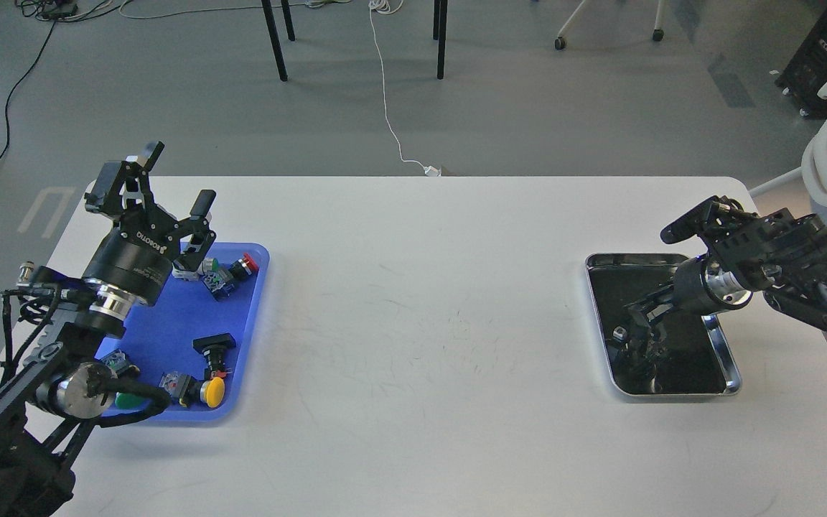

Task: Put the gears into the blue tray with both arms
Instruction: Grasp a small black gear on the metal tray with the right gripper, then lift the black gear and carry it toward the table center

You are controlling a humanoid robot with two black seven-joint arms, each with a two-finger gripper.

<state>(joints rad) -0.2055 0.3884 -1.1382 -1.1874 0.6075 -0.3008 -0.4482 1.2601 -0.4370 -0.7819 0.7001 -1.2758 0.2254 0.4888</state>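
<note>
The blue tray [169, 316] lies at the table's left and holds several push-button switches. My left gripper [178, 176] hovers over the tray's far end, tilted up, open, with nothing between its fingers. At the right, my right gripper [636, 316] reaches down into the silver-rimmed tray [733, 373] with the black inside. Its dark fingers blend with the black floor, so their state is unclear. Small dark parts lie near them [619, 333]; I cannot tell whether they are gears, and I make out no gear elsewhere.
In the blue tray lie a red-capped switch [245, 266], a black-capped one [214, 345], a yellow one [212, 391] and a green one [126, 398]. Bare white table [421, 323] spans between the two trays. Chair legs and a cable are on the floor beyond.
</note>
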